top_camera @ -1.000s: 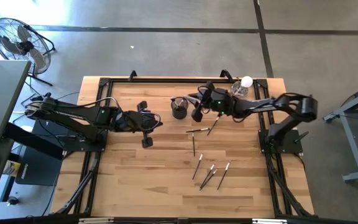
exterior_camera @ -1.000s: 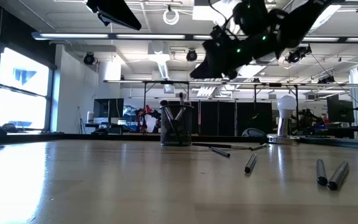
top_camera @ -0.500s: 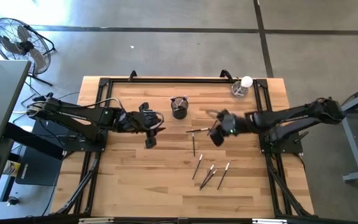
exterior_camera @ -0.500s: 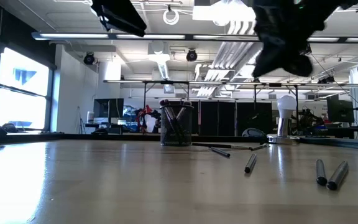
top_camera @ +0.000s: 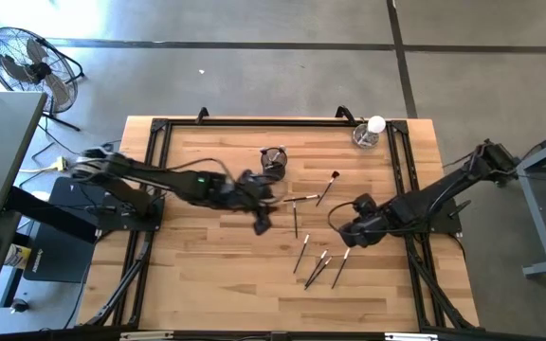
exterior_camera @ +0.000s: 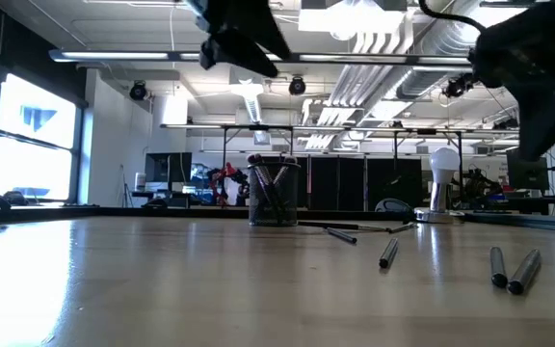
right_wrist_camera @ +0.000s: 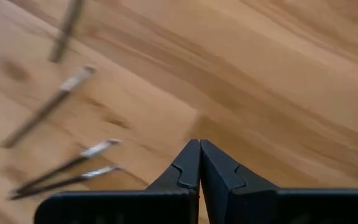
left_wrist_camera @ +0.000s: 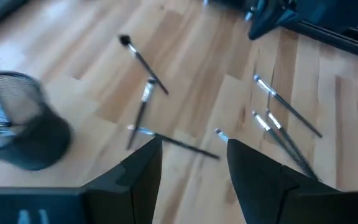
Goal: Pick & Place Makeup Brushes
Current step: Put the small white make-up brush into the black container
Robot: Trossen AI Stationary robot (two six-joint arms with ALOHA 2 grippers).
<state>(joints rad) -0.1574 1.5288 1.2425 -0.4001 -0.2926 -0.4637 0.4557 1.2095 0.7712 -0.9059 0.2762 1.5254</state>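
Several makeup brushes lie loose on the wooden table: one with a reddish tip (top_camera: 327, 188), one lying crosswise (top_camera: 301, 199), one (top_camera: 296, 223), and four nearer ones (top_camera: 318, 268). More brushes stand in the black mesh cup (top_camera: 273, 161), which also shows in the left wrist view (left_wrist_camera: 17, 134). My left gripper (top_camera: 262, 224) is open and empty above the table, just left of the middle brushes (left_wrist_camera: 173, 142). My right gripper (top_camera: 343, 234) is shut and empty above bare wood, right of the near brushes (right_wrist_camera: 61, 177).
A clear glass with a white ball (top_camera: 369, 133) stands at the far right corner. A black frame (top_camera: 159, 128) runs along the table's edges. In the low view the cup (exterior_camera: 274, 196) stands at mid-table and brushes (exterior_camera: 388, 253) lie to its right.
My right gripper has swung from beside the cup toward the table's near right, ending over the wood beside the near brushes. My left gripper has moved toward the table's right, to the middle brushes. The brushes on the table have stayed where they were.
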